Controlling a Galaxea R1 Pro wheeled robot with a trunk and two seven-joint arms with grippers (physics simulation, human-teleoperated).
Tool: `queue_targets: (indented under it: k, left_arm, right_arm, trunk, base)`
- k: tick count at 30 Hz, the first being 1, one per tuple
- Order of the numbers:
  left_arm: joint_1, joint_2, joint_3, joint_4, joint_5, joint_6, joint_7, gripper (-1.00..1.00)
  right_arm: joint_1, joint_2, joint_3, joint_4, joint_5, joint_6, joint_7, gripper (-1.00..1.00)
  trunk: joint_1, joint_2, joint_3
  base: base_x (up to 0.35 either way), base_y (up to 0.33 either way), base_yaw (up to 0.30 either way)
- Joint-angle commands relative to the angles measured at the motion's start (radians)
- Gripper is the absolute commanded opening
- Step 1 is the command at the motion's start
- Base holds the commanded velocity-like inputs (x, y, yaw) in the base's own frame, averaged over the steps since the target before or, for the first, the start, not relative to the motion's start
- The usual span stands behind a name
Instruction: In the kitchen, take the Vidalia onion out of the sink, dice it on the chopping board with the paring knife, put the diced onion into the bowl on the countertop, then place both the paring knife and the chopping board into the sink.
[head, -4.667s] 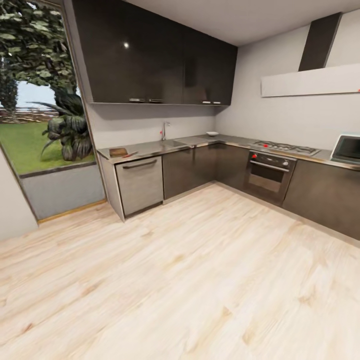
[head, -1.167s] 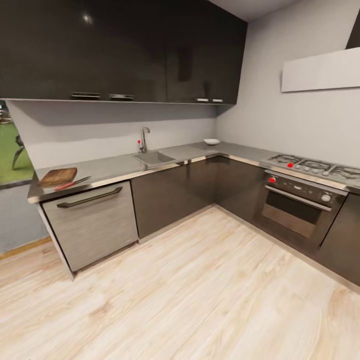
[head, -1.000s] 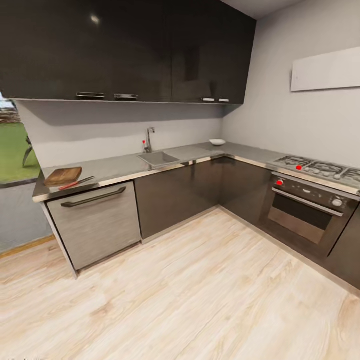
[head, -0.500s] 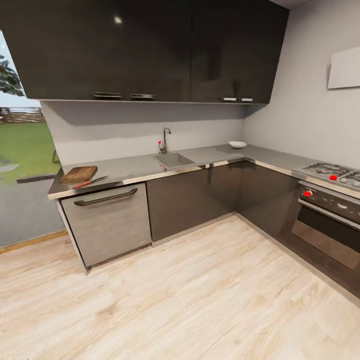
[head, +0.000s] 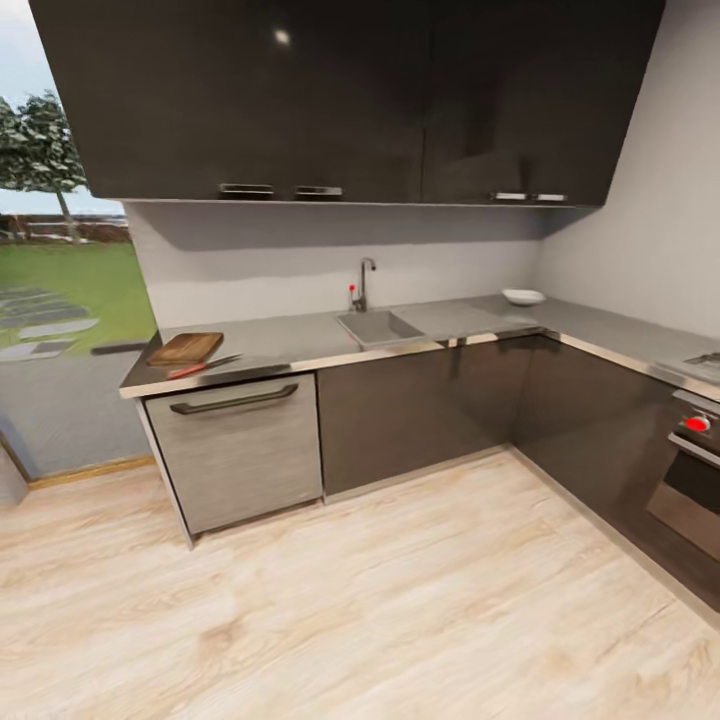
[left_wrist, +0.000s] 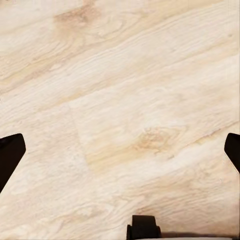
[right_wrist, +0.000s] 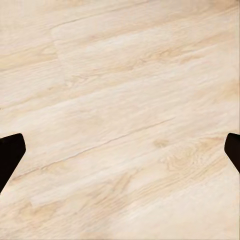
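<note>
In the left wrist view the left gripper (left_wrist: 120, 150) hangs over bare floor (left_wrist: 120, 100), its two dark fingertips (left_wrist: 9, 155) at opposite edges of the picture, spread wide with nothing between them. The right gripper (right_wrist: 120, 150) is the same over light wood planks, fingertips (right_wrist: 9, 152) far apart and empty.

From the head view, the kitchen's countertop (head: 300, 340) runs along the far wall and turns a corner to the right. The chopping board (head: 186, 348) lies flat near the counter's left end, and the paring knife (head: 203, 367) lies just beside it toward the front edge, red handle pointing left. The sink (head: 379, 327) is set in the middle of the counter with its tap (head: 364, 280) behind; whether anything lies in the basin can't be told. The bowl (head: 524, 296) sits near the corner, well apart from the board.
</note>
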Motion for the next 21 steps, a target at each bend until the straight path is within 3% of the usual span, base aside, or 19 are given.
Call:
queue_targets:
  k: [1, 21]
  left_arm:
    - [0.000, 0.002, 0.001, -0.002, 0.000, -0.001, 0.000, 1.00]
    - [0.000, 0.007, 0.001, -0.002, 0.002, -0.001, 0.001, 1.00]
  right_arm:
    - [0.000, 0.000, 0.001, 0.000, 0.001, -0.002, -0.001, 1.00]
    - [0.000, 0.001, 0.002, 0.026, 0.001, -0.004, -0.001, 1.00]
  trunk:
    - [0.001, 0.000, -0.001]
    - [0.001, 0.000, -0.001]
  base:
    - [0.281, -0.181, 0.261]
    - [0.278, -0.159, 0.261]
